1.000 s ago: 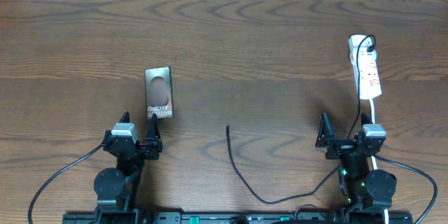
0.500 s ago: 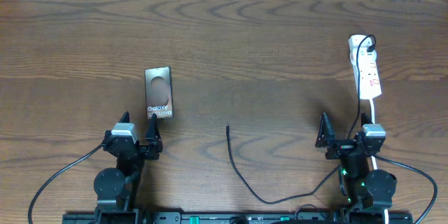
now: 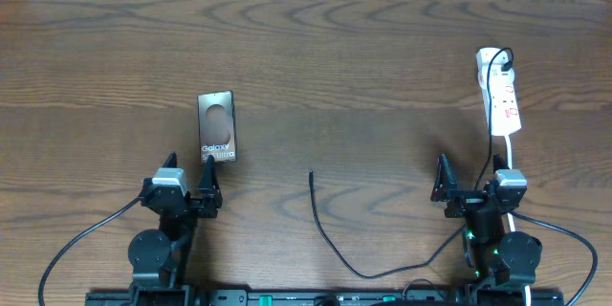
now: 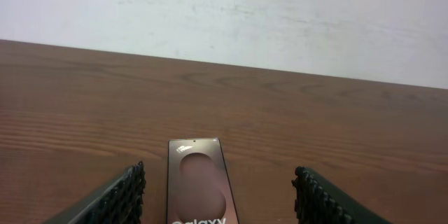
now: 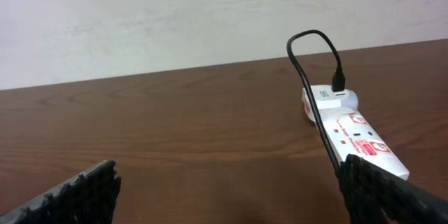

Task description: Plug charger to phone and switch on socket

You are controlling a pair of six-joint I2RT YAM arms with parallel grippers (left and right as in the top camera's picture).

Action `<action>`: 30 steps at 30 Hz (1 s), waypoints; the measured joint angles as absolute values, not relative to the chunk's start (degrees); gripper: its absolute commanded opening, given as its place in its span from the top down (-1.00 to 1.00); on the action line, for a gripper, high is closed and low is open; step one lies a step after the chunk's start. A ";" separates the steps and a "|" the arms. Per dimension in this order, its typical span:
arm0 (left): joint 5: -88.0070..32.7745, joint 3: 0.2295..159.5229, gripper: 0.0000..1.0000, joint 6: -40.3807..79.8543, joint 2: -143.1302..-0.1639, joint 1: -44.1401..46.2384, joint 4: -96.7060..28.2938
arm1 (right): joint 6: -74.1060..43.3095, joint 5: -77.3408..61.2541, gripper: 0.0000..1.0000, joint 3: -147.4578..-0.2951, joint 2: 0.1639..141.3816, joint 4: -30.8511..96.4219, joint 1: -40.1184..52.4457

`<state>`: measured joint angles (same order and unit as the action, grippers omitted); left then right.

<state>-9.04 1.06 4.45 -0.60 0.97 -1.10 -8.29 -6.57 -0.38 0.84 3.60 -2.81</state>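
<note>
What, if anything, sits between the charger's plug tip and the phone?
Nothing visible. In the overhead view only bare table lies between the charger's plug tip and the phone. The open, empty left gripper stands at the phone's near edge and might crowd an approach from that side.

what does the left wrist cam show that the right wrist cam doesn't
Only the left wrist view shows the phone, lying flat just ahead of the open left gripper. Only the right wrist view shows the socket, with the black charger plugged into its far end, ahead and to the right of the open right gripper. Both show the brown wooden table and a pale wall behind it.
</note>
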 measured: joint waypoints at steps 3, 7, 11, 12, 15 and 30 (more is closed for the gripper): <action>-9.04 1.06 -0.33 4.45 -0.60 0.97 -1.02 | -8.29 -6.57 -0.98 -0.38 0.84 3.60 -2.81; -9.06 1.06 -0.33 4.45 -0.60 0.97 -0.67 | -8.29 -6.57 -0.99 -0.38 0.84 3.60 -2.81; -9.08 1.04 -0.33 4.45 -0.60 0.97 0.10 | -8.29 -6.57 -0.99 -0.38 0.84 3.60 -2.81; -9.08 1.04 -0.33 4.45 -0.62 0.97 0.30 | -8.29 -6.57 -0.99 -0.38 0.84 3.60 -2.81; -9.08 1.04 -0.33 4.45 -0.62 0.97 0.73 | -8.29 -6.57 -0.98 -0.38 0.84 3.60 -2.81; -9.08 10.66 -0.33 2.46 -11.07 0.97 0.56 | -8.29 -6.57 -0.98 -0.38 0.84 3.60 -2.81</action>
